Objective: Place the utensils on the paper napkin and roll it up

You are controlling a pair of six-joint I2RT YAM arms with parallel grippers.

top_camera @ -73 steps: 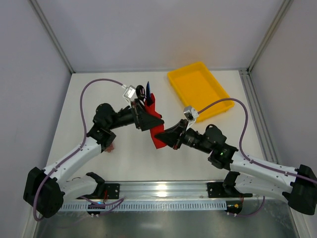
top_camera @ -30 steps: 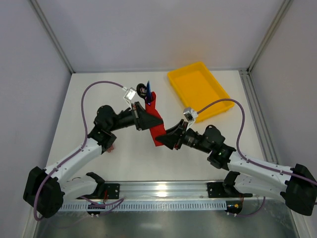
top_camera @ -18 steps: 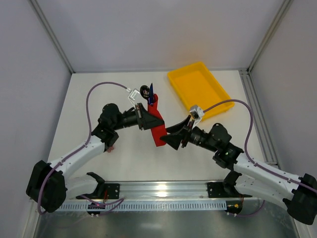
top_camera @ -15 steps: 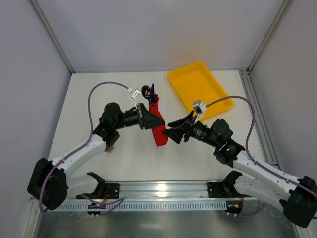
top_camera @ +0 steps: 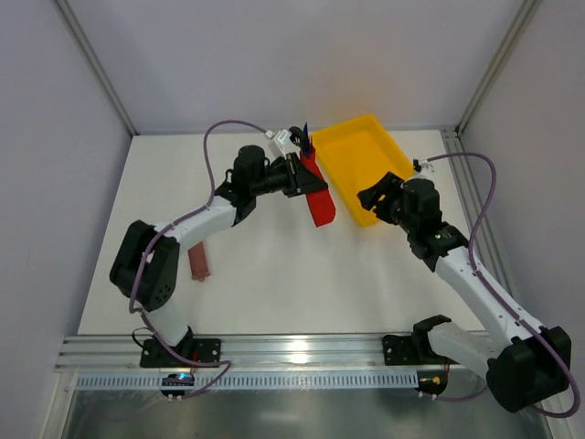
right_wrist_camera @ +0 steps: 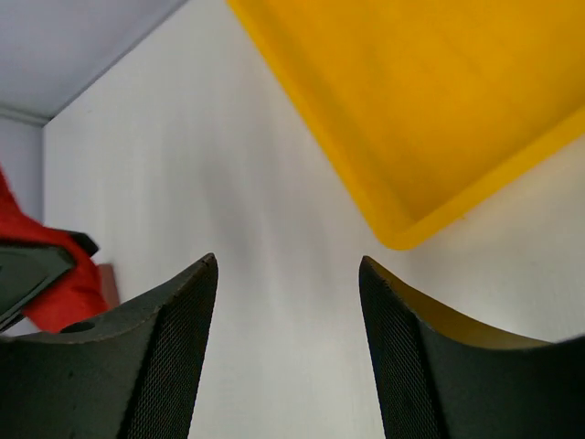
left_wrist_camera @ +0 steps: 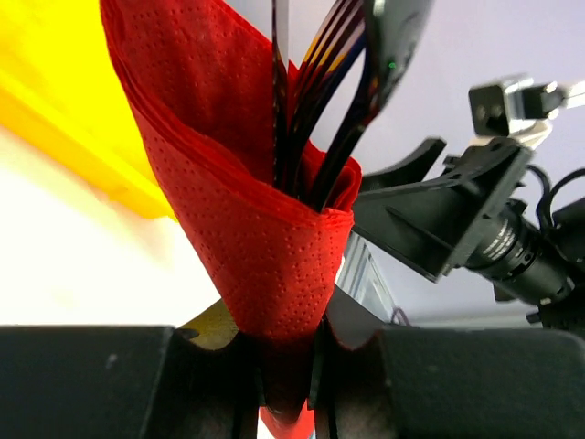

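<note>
Black left gripper, jaws narrowed, is pinching the middle of the rolled red paper napkin, thereby sheathing the slender black and blue-purple utensils, near the yellow plastic tray; black right gripper is hanging agape, empty

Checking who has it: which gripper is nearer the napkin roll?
Left. The left gripper is shut on the napkin roll at its middle. The right gripper is open, apart from it, by the tray's near corner.
</note>
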